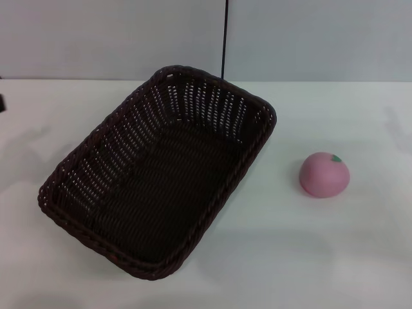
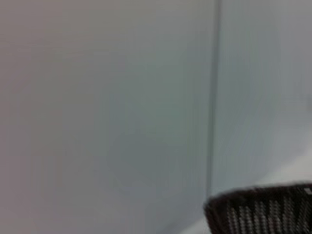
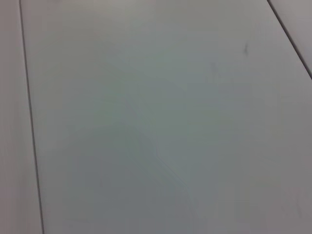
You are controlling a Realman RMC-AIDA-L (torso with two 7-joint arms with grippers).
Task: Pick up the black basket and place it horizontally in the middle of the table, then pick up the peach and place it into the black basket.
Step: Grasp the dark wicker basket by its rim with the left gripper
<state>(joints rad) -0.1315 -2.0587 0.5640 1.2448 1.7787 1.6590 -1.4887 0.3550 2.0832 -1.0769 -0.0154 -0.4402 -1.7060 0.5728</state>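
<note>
The black basket (image 1: 158,170) lies on the white table (image 1: 309,257), left of centre, empty and turned diagonally, its long axis running from near left to far right. A corner of its rim also shows in the left wrist view (image 2: 263,209). The pink peach (image 1: 324,174) with a small green leaf sits on the table to the right of the basket, apart from it. Neither gripper shows in any view; only a small dark bit shows at the head view's left edge (image 1: 2,102).
A grey wall (image 1: 309,38) with a dark vertical seam (image 1: 224,38) stands behind the table's far edge. The right wrist view shows only plain grey panels (image 3: 156,117).
</note>
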